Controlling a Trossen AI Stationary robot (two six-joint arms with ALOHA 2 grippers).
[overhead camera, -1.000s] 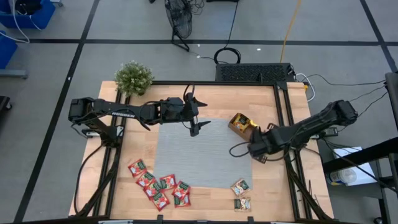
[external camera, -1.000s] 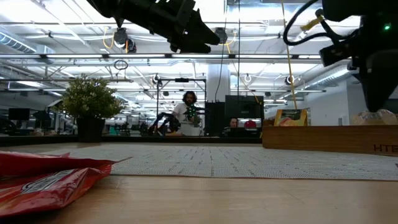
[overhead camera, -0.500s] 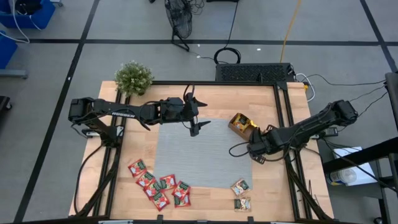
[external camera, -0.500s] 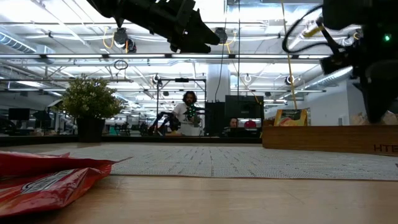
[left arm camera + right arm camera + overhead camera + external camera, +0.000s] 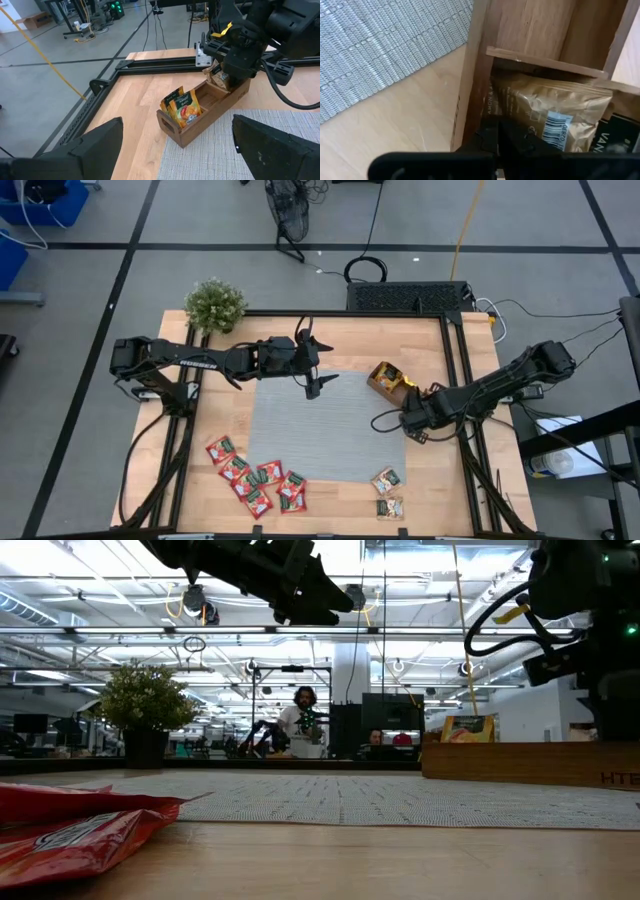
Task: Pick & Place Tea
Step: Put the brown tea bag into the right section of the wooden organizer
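Several red tea sachets (image 5: 258,480) lie flat on the wood by the near edge, left of centre, and show close up in the low view (image 5: 70,830). Two pale-and-green sachets (image 5: 386,492) lie near the mat's near right corner. Orange-yellow sachets (image 5: 182,107) stand in the wooden tray (image 5: 380,385). My right gripper (image 5: 408,412) is at the tray's end compartment, shut over a pale gold sachet (image 5: 555,115). My left gripper (image 5: 312,358) hangs open above the grey mat's (image 5: 320,430) far edge. My right gripper meets the pale gold sachet at its lower corner (image 5: 512,117), inside the tray's end compartment. The shut fingers (image 5: 492,135) cover the spot, so the kind of hold stays hidden. The sachet leans tilted against the compartment wall.
A potted plant (image 5: 215,305) stands at the far left corner. Black frame rails (image 5: 455,360) run along the table's sides and far edge. A second, darker sachet (image 5: 622,142) sits beside the gold one. The wooden tray wall (image 5: 520,762) rises right of the mat.
My right gripper has moved down a little at the tray's end.
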